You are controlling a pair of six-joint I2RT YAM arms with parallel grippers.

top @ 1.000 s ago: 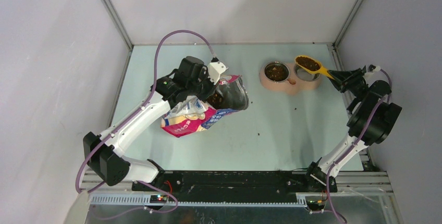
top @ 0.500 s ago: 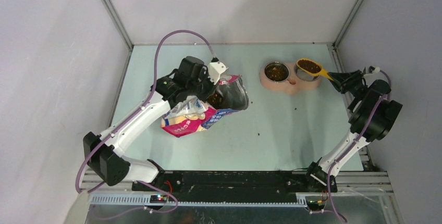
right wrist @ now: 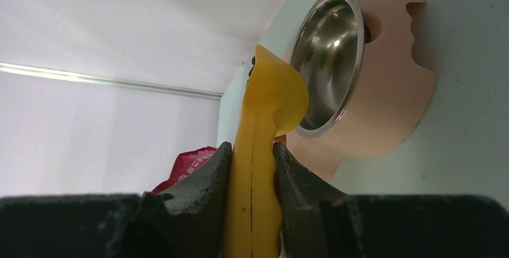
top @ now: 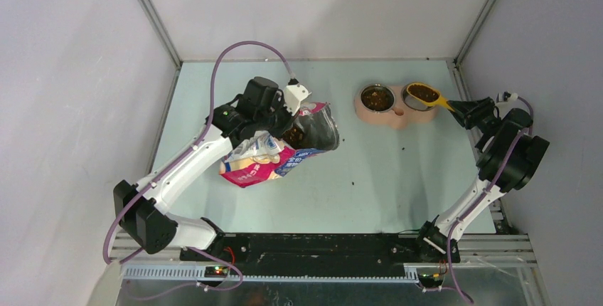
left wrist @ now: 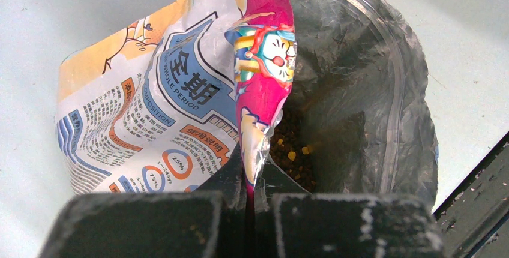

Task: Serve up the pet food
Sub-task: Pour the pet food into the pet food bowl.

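Dark brown pet food (left wrist: pixel 292 152) lies inside the open pink-and-blue bag (left wrist: pixel 180 90), which rests tilted on the table (top: pixel 274 155). My left gripper (left wrist: pixel 251 171) is shut on the bag's pink rim and holds the mouth open (top: pixel 290 119). My right gripper (right wrist: pixel 253 168) is shut on the handle of a yellow scoop (right wrist: pixel 270 90). In the top view the scoop (top: pixel 425 93), full of pet food, sits over the right steel bowl of the pink feeder (top: pixel 398 116). The left bowl (top: pixel 376 97) holds pet food. My right gripper (top: pixel 456 107) is just right of the feeder.
A few loose pellets (top: pixel 404 148) lie scattered on the pale green table in front of the feeder. Grey walls close in the back and both sides. A black rail (top: pixel 320 245) runs along the near edge.
My right gripper has carried the loaded scoop a little nearer and lower, onto the right bowl. The left arm and the bag have not moved.
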